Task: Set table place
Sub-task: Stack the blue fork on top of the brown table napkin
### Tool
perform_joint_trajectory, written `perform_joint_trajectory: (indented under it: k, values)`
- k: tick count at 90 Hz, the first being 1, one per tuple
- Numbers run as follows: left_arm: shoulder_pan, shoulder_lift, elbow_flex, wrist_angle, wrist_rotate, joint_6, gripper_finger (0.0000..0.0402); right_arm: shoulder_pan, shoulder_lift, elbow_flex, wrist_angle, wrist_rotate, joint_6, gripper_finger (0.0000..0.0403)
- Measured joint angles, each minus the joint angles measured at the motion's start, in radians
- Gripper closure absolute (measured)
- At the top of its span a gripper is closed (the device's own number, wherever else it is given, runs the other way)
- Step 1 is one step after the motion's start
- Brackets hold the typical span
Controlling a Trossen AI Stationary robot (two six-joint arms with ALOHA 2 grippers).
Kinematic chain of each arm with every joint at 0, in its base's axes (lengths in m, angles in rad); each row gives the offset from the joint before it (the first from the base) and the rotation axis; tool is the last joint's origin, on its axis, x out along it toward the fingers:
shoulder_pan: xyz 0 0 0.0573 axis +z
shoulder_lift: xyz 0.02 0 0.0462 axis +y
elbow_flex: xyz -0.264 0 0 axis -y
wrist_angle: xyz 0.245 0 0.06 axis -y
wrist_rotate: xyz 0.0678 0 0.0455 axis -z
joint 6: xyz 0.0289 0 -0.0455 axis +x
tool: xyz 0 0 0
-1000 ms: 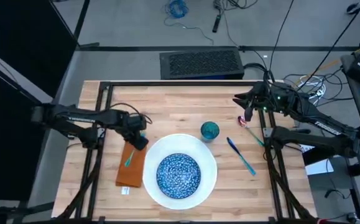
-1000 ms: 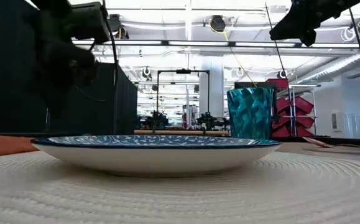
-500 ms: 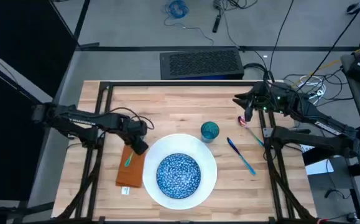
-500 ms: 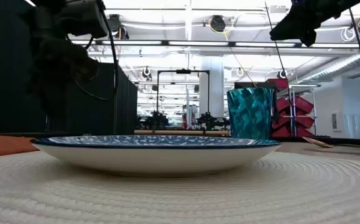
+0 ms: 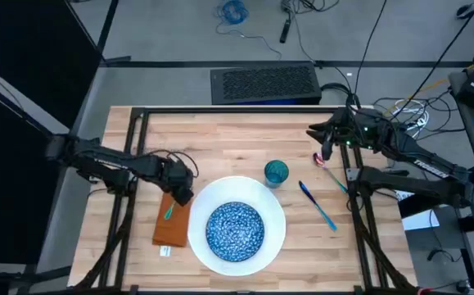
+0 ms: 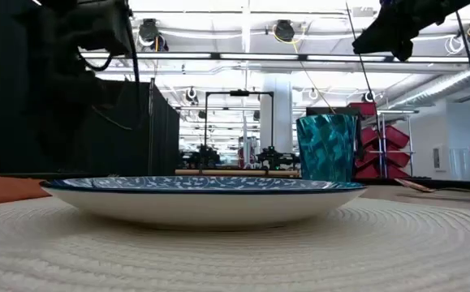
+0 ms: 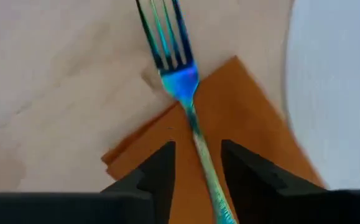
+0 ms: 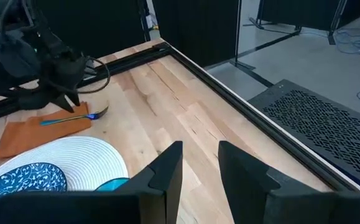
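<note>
High view, left gripper [image 5: 181, 190]: fingers spread, poised above fork [image 7: 183, 106]
Fork: lying on napkin [image 5: 171, 220], left of plate [image 5: 277, 221]
Plate [image 5: 235, 229]: centred on placemat
Cup [image 5: 276, 172]: beside placemat's far rim
Right gripper [image 5: 325, 150]: parted, raised near table [image 5: 220, 135] right edge

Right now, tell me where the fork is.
The fork lies on the orange napkin, left of the white placemat in the high view, under the open left claw.

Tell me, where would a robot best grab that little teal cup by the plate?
Probably from straight above, one finger inside and one outside the rim. The teal cup stands upright with its mouth open upward. Its side toward the white placemat looks crowded, so the far wall seems safer. The right gripper hovers nearest.
</note>
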Motion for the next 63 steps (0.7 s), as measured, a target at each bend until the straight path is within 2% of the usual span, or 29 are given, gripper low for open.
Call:
perform_joint_trajectory:
  k: [32,54,63]
  values:
    - [-0.016,0.140,-0.001,0.065,0.004,0.030,0.0285,0.000,0.001,0.000,0.000,-0.026,0.003,0.0312]
    - [-0.022,0.171,0.002,0.082,0.004,0.050,0.0286,0.000,0.001,0.000,0.001,-0.026,0.002,0.0312]
    - [-0.022,0.175,0.003,0.085,0.011,0.058,0.0302,0.000,0.001,0.000,0.001,-0.026,0.003,0.0312]
